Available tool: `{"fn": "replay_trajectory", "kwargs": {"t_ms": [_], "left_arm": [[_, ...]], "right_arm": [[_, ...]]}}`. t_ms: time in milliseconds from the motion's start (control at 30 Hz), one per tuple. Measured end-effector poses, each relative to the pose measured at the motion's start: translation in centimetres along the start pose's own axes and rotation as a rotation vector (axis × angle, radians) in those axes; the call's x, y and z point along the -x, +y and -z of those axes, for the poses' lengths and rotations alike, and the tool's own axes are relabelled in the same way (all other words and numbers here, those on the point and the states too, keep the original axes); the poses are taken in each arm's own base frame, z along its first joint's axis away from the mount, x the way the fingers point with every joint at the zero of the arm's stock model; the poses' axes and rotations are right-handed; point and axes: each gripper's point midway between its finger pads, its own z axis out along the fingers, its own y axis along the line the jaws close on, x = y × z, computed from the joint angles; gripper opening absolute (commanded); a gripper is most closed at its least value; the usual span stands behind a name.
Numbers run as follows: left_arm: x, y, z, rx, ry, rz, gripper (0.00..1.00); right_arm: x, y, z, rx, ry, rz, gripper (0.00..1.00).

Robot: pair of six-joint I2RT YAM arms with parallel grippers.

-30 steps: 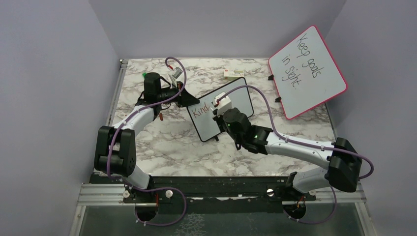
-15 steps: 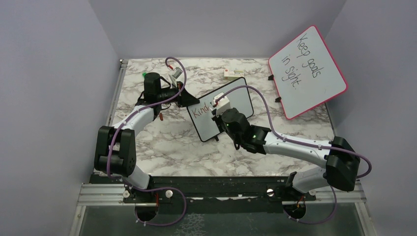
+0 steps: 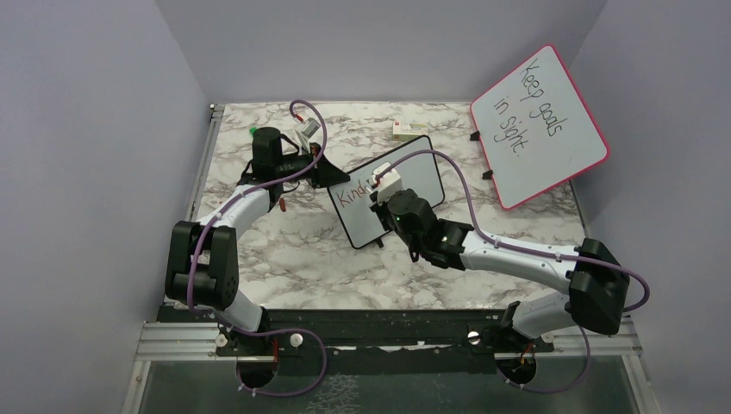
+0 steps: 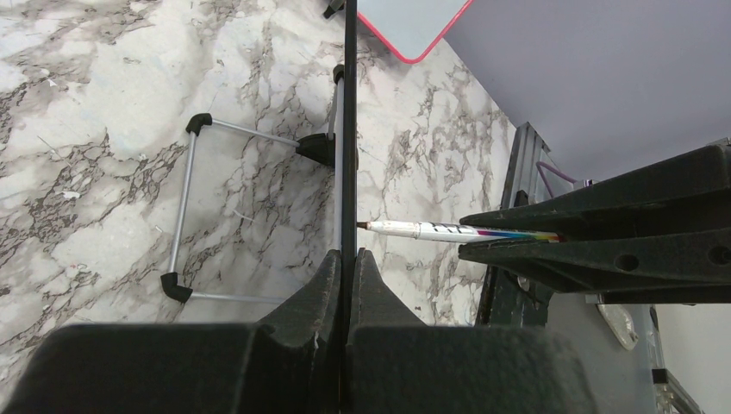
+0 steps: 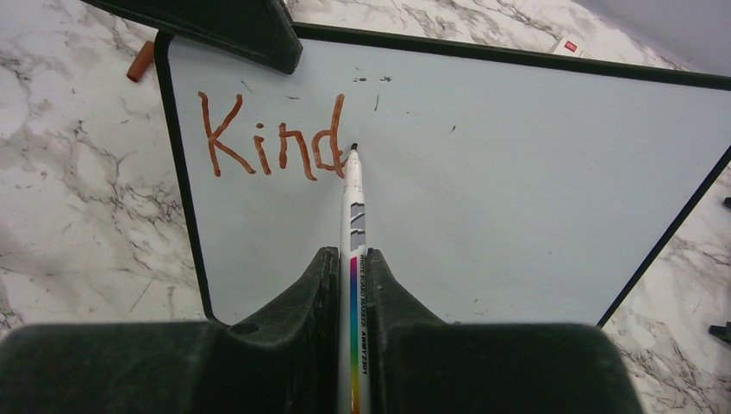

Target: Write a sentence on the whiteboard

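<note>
The small black-framed whiteboard stands tilted mid-table; it fills the right wrist view and shows edge-on in the left wrist view. Red-brown letters "Kind" are written at its upper left; they also show in the top view. My left gripper is shut on the board's top left edge. My right gripper is shut on a white marker with a rainbow stripe, its tip touching the board just right of the "d". The marker also shows in the left wrist view.
A larger pink-framed board reading "Keep goals in sight" leans at the back right. A small white and red box lies behind the whiteboard. A red-brown marker cap lies on the marble left of the board. A wire stand props the board.
My right gripper has shifted slightly with the marker at the end of "Kind". The left arm and the board have not moved.
</note>
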Motion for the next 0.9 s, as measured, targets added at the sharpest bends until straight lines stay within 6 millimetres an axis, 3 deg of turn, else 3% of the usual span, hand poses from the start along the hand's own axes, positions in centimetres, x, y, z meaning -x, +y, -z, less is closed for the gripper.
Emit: {"fn": "replay_trajectory", "kwargs": {"t_ms": [900], "left_arm": [[0.01,-0.01,0.00,0.000,0.001,0.001,0.00]], "right_arm": [[0.28,-0.41,-0.52,-0.012,0.000,-0.006,0.01]]}}
